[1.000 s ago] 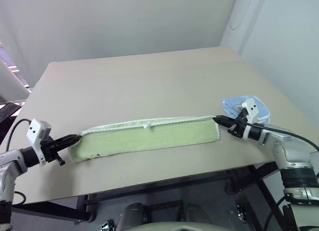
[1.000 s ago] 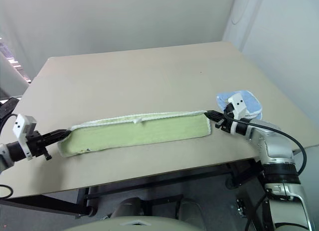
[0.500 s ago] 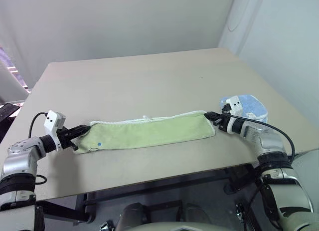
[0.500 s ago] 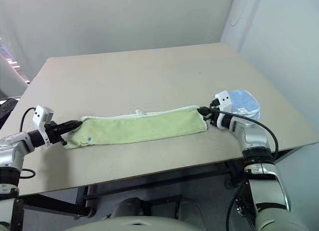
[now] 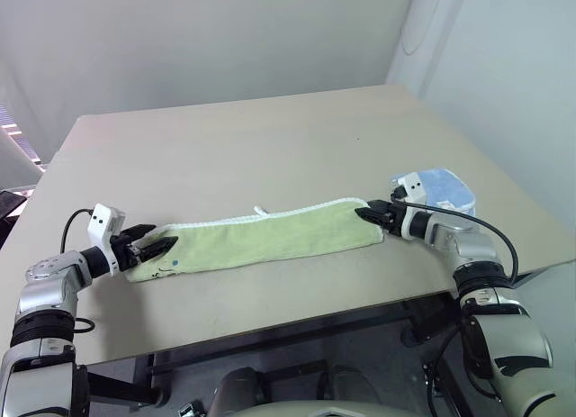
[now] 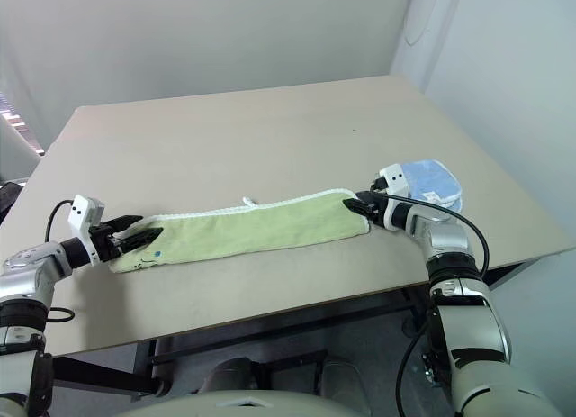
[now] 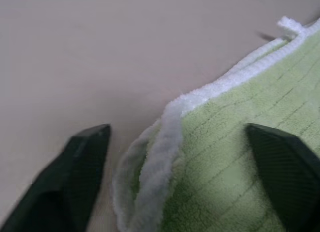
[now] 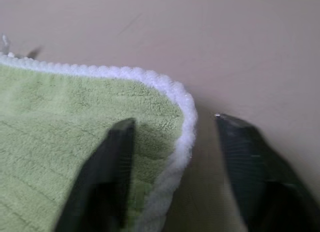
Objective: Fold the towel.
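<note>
Lying flat on the table, the towel stretched as a long folded strip across the near half of the tabletop, running roughly from eight o'clock to three o'clock of the table's middle, its white corded edge along the far side and a small loop poking out past that edge. At the strip's left end the left gripper sat with its black fingers spread, one on the bare table and one over the green cloth, the doubled corner lying loose between them in the left wrist view. At the right end the right gripper also stood apart, its fingers straddling the rounded white-edged corner without pinching it. A blue cloth lay just beyond the right gripper, at about three o'clock. Judging from this, one fold looked done and the corners were let go. The risk from here was that either hand, drawing back low, could snag the terry or the corded edge on a fingertip and drag the layers apart; the left corner already looked slightly peeled open. The right arm pulling away might also brush the blue cloth.
</note>
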Motion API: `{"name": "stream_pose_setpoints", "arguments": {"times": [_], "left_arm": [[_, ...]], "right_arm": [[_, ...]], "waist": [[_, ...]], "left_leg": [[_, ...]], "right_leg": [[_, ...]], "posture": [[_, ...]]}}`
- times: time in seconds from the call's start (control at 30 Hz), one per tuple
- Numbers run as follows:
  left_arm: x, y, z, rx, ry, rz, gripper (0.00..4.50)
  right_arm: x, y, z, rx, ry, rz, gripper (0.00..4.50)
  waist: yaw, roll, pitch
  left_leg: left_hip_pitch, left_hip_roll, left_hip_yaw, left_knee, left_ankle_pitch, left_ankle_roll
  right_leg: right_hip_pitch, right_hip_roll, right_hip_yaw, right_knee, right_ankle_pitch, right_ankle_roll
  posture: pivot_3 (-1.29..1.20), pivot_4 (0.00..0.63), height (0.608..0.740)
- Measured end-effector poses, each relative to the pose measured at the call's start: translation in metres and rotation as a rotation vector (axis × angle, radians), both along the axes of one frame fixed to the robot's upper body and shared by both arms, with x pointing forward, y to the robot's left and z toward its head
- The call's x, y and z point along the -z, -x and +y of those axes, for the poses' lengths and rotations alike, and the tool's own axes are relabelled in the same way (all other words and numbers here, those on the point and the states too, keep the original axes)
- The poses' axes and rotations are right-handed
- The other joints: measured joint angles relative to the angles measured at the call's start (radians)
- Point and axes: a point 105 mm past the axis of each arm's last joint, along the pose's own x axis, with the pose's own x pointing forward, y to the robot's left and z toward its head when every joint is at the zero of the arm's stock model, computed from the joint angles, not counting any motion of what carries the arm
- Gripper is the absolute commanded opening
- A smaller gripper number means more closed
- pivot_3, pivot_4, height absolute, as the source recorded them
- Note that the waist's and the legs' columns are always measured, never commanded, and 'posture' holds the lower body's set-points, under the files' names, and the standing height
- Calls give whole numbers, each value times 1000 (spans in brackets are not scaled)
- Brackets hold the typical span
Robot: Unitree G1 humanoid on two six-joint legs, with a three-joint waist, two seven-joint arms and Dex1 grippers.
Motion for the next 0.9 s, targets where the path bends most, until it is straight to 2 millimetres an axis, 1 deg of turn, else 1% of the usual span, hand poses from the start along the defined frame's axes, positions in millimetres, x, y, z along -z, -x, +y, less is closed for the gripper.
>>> {"name": "stream_pose_setpoints", "arguments": {"times": [0.03,0.07,0.13,0.23,0.3,0.33,0.43,0.5,0.53,0.57,0.63,0.7,0.8,0.9], "left_arm": [[-2,-1,3,-15,-3,-12,4500],[-4,-1,5,-27,-7,-22,4500],[-15,-3,9,-60,-4,-75,4500],[-38,1,15,-72,-12,-155,4500],[-49,6,10,-44,-10,-186,4500],[-53,10,5,-19,-4,-197,4500],[-67,24,-23,107,15,-221,4500],[-73,30,-37,163,22,-228,4500],[-73,35,-47,207,15,-224,4500],[-69,40,-57,250,8,-209,4500],[-60,46,-69,302,9,-175,4500],[-53,49,-74,320,20,-153,4500],[-49,52,-83,354,17,-134,4500],[-39,58,-92,395,-1,-98,4500]], "right_arm": [[-7,-5,-2,37,-26,-9,4066],[-14,-8,-5,64,-53,-16,4066],[-34,-11,-12,117,-182,3,4066],[-63,-5,-26,153,-323,34,4066],[-73,5,-31,151,-399,73,4066],[-72,12,-33,143,-443,128,4066],[-62,43,-41,128,-648,376,4066],[-59,57,-44,127,-732,451,4066],[-57,65,-47,132,-766,485,4066],[-55,71,-49,142,-788,508,4066],[-51,79,-50,153,-812,540,4066],[-47,84,-45,148,-834,564,4066],[-31,90,-33,149,-851,621,4066],[-11,94,-15,153,-865,677,4066]], "waist": [[-1,0,0],[-1,0,0],[-1,0,0],[3,0,0],[5,0,0],[6,-1,0],[6,0,0],[6,0,0],[5,1,0],[3,3,-1],[2,3,-1],[3,3,-1],[7,3,-1],[7,3,-1]], "left_leg": [[0,0,0,0,0,0],[0,0,0,0,0,0],[-1,0,0,0,0,0],[-4,0,-1,-1,0,0],[-6,0,-1,-2,0,0],[-7,0,-1,-2,0,0],[-9,-1,0,-1,0,0],[-9,-1,0,-1,0,0],[-9,0,0,-1,0,0],[-9,-1,0,-1,0,0],[-9,0,1,-1,0,0],[-9,1,1,-1,0,0],[-9,2,1,-1,0,0],[-10,1,1,-1,0,1]], "right_leg": [[-1,0,0,0,0,0],[-2,0,0,0,0,0],[-3,-1,0,0,0,-1],[-8,-2,0,-1,0,-1],[-10,-2,0,-1,0,-1],[-10,-2,0,-2,-1,-3],[-11,-3,0,-2,-2,-5],[-10,-3,0,-2,-1,-6],[-10,-3,0,-2,-1,-6],[-9,-3,0,-2,-1,-6],[-9,-2,0,-2,0,-7],[-9,0,0,-2,1,-8],[-9,1,-1,-2,2,-8],[-9,1,0,-2,3,-5]], "posture": [[0,0,724],[0,0,724],[0,0,724],[0,0,724],[0,0,724],[0,0,724],[0,0,724],[0,0,724],[0,0,724],[0,0,724],[0,0,724],[0,0,724],[0,0,724],[0,0,724]]}}
